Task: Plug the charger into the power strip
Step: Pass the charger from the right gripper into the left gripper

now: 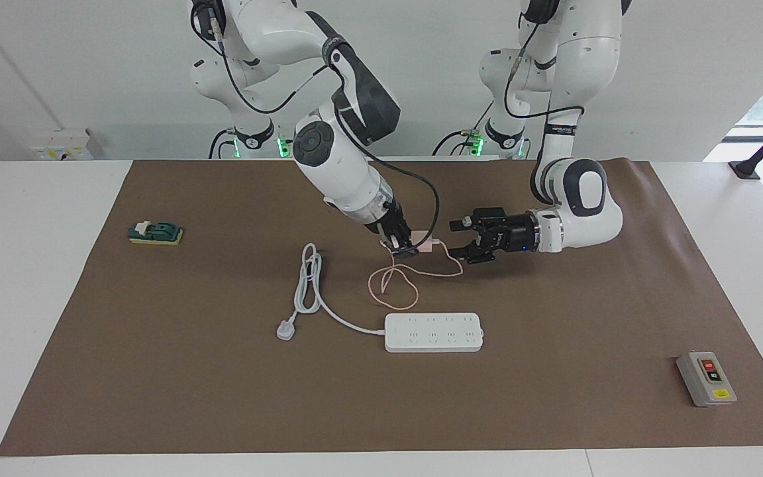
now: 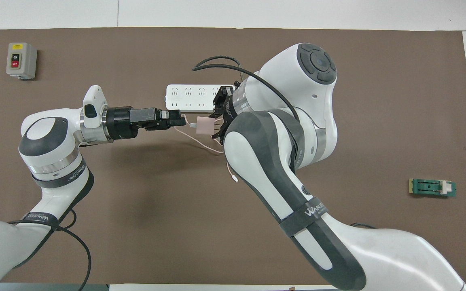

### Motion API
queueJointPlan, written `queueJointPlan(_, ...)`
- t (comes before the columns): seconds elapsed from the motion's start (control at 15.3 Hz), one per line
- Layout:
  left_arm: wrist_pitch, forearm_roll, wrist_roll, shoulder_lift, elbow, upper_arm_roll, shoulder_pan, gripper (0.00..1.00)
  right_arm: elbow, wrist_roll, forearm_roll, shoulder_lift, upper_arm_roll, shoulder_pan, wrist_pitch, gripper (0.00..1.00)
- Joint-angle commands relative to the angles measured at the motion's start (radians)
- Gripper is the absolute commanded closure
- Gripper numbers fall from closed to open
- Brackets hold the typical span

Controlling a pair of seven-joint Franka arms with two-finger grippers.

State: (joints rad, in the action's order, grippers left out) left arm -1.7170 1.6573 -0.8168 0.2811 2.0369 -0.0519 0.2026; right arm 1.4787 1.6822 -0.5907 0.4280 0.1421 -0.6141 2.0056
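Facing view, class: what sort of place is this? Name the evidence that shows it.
Most likely a robotics lab: two white robot arms stand at a table under a brown mat, with test items laid out, a power strip and a grey push-button box.

Facing view: a high camera across the table looks back at both robots, their bases at the top edge. Overhead view: a camera above the robots' end looks steeply down and forward, arms entering from below. Both views share the brown mat (image 1: pixel 156 371) (image 2: pixel 378 60), half a turn apart.
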Motion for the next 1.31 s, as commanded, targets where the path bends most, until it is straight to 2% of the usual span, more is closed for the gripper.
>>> queueJointPlan(0.0, -0.032, 0.006, -0.015, -0.002, 0.002, -0.014, 0.026, 0.0, -0.037, 0.013, -0.014, 0.018, -0.003, 0.007, -0.022, 0.66)
queueJointPlan(0.33, -0.065, -0.033, -0.015, 0.004, 0.002, -0.016, 0.032, 0.0, -0.037, 0.013, -0.012, 0.02, -0.003, 0.007, -0.021, 0.66)
queueJointPlan(1.24, -0.101, -0.034, -0.013, 0.006, -0.017, -0.011, 0.064, 0.0, -0.035, 0.013, -0.014, 0.021, -0.003, 0.001, -0.007, 0.66)
